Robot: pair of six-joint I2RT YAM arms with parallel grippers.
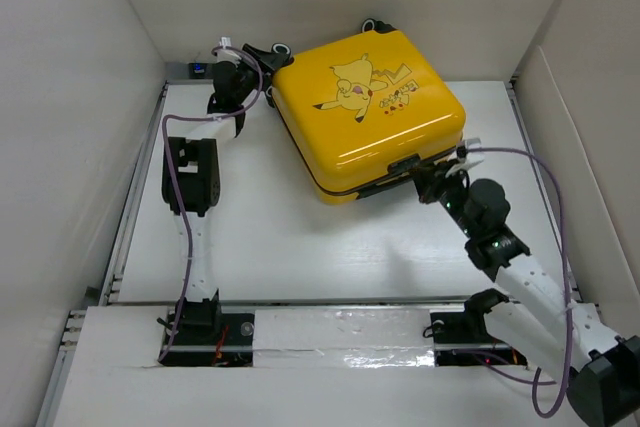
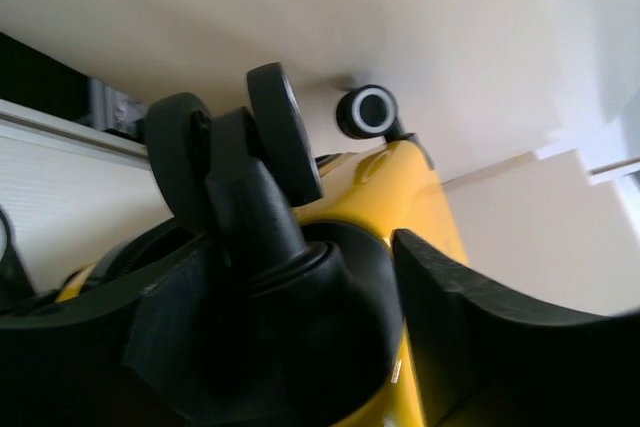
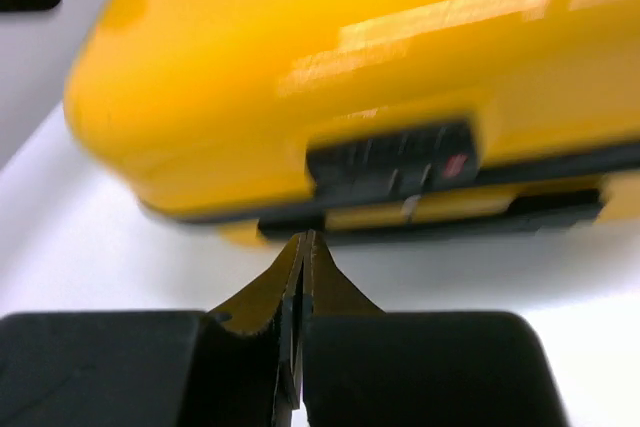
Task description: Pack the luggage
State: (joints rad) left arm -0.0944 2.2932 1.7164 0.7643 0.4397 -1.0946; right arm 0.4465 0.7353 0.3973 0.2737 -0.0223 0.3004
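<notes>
Right wrist: luggage [image 3: 330,57] just beyond end effector [image 3: 303,247]

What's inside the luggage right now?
Nothing of the inside shows. The luggage lies shut on the table, print side up; only its yellow shell, the lock and black wheels are visible. Any contents are covered.

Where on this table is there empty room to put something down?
The widest bare patch of the white table lies between the yellow hard-shell suitcase and the arm bases. A smaller one sits right of the suitcase. It is crowded at the suitcase's black wheels, where the left hand is, and at its near edge by the right hand.
</notes>
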